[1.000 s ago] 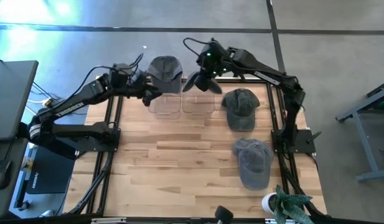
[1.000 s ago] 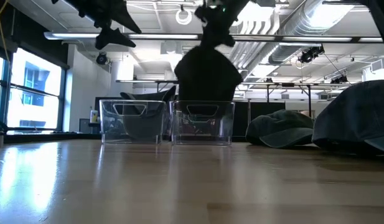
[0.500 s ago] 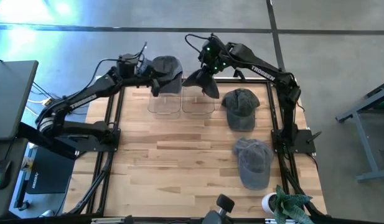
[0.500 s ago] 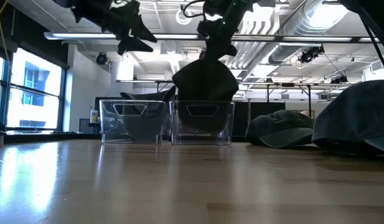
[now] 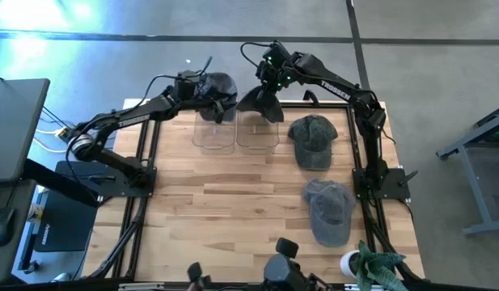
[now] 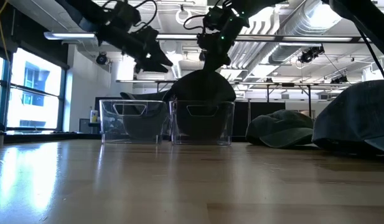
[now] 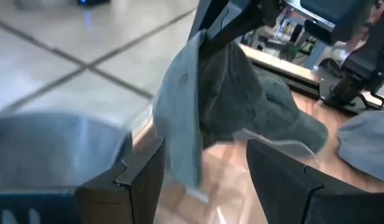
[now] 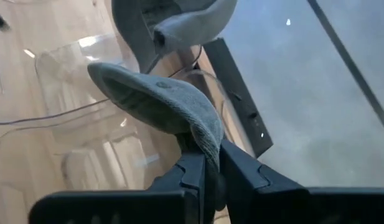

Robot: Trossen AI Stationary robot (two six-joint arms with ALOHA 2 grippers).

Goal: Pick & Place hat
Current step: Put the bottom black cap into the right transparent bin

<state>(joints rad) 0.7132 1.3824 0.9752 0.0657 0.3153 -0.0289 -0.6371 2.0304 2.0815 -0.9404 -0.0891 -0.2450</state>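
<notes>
My right gripper (image 5: 269, 81) is shut on a dark grey hat (image 5: 261, 102), which hangs over the far end of the right clear bin (image 5: 257, 131). In the low view the hat (image 6: 201, 90) reaches down past the bin's rim (image 6: 202, 103). My left gripper (image 5: 210, 103) stands open over the left clear bin (image 5: 214, 133), next to another hat (image 5: 218, 84) that lies at that bin's far end. In the left wrist view the held hat (image 7: 238, 96) is just ahead of my left gripper (image 7: 204, 180). My right gripper pinches the hat's brim by its edge (image 8: 210, 140) between the two fingers, which slant down from above. The hat hangs below the fingers, its brim (image 7: 182, 106) turned on edge. Whether its lower part rests in the bin I cannot tell.
Two more grey hats lie on the wooden table's right side, one (image 5: 314, 141) beside the bins and one (image 5: 328, 212) nearer the front. A small plant (image 5: 374, 265) stands at the front right corner. The table's left and middle are bare wood (image 5: 209, 202).
My right gripper has gone toward the far edge and down, and the hat has sunk from above the right bin's rim to below it. My left gripper has swung toward the table's right and down, rolling, closer to the held hat, and has stayed open.
</notes>
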